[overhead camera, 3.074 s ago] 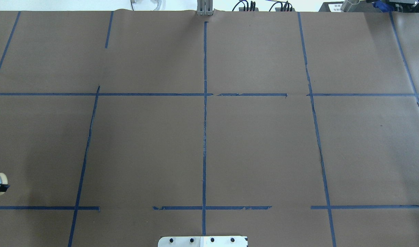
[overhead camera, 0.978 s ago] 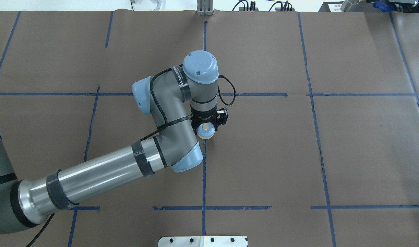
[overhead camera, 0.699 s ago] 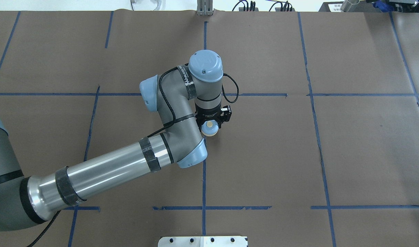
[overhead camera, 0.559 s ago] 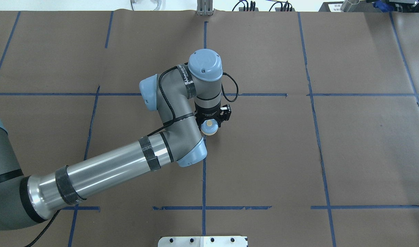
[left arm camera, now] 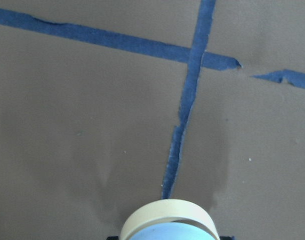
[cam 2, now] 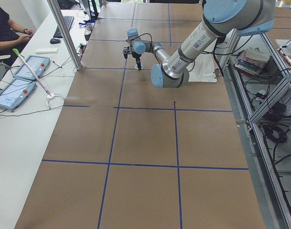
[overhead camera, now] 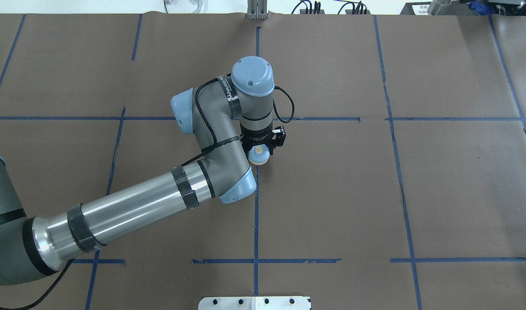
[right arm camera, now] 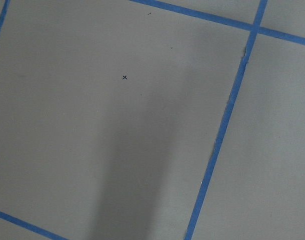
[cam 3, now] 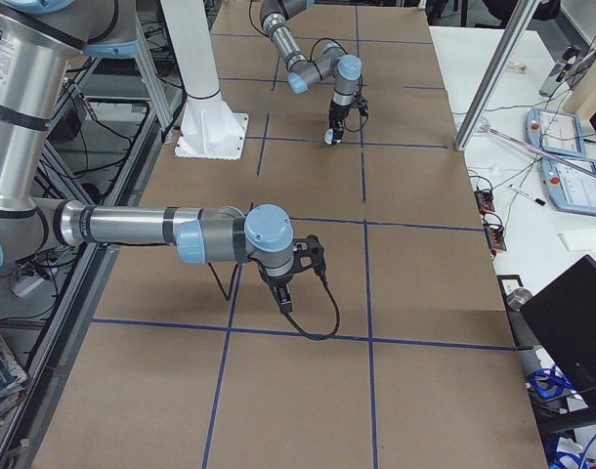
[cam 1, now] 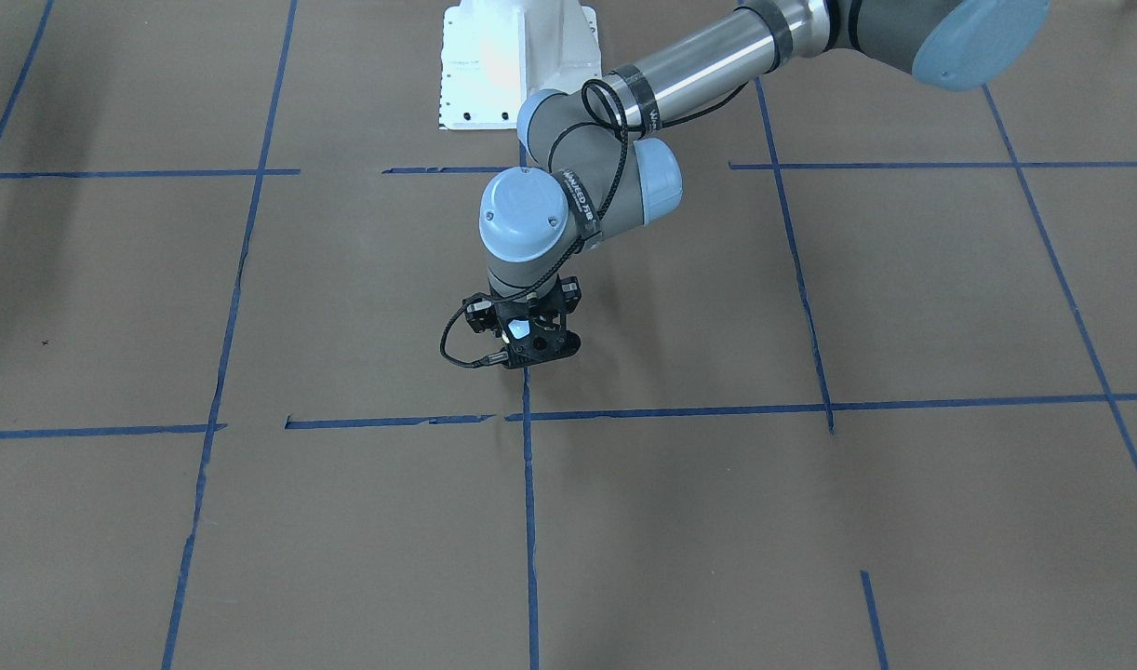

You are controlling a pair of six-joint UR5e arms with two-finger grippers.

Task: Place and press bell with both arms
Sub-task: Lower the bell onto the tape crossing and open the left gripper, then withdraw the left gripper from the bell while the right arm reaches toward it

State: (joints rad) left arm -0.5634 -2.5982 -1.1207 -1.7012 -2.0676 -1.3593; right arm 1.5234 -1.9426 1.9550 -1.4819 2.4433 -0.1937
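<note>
Left gripper [cam 1: 529, 352] points straight down, pinching the bell [overhead camera: 259, 157] over the centre tape line [overhead camera: 256, 206]; left arm [overhead camera: 129, 206] reaches in, elbow bent.

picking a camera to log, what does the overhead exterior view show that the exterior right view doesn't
Only overhead exterior: the bell seen plainly, cream button up, held in the left hand. Only exterior right: the right arm, its right hand well above the table (open or shut cannot be told), plus the white pedestal and the tablets on the side bench. Both: the left arm reaching out over the brown table with its blue tape grid.
</note>
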